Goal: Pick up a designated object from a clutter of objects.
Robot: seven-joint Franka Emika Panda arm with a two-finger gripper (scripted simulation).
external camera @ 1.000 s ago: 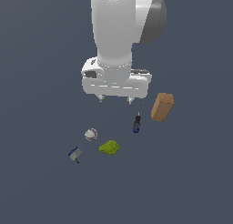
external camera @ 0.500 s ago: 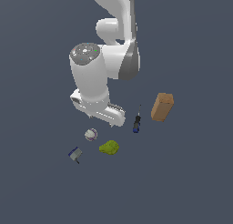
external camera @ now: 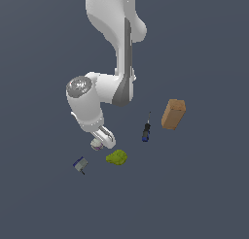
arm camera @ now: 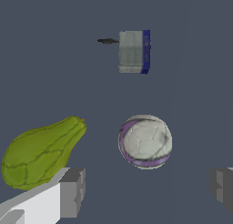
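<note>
Gripper (arm camera: 145,191) spread wide open, gripping nothing, hanging right over the white ball (arm camera: 145,141), which sits on the floor just ahead of the gap between the fingers (arm camera: 73,191). Lime-green lump (arm camera: 41,152) right beside one finger, grey-blue block (arm camera: 133,51) farther out past the ball.

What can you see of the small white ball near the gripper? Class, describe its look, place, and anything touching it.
The white ball is round and off-white, with faint panel lines and a purple band curving round its edge. It rests on the dark grey floor, apart from the green lump and the grey-blue block. In the wrist view it sits between the open fingers of the gripper, touching neither. In the exterior view the gripper partly hides it.
</note>
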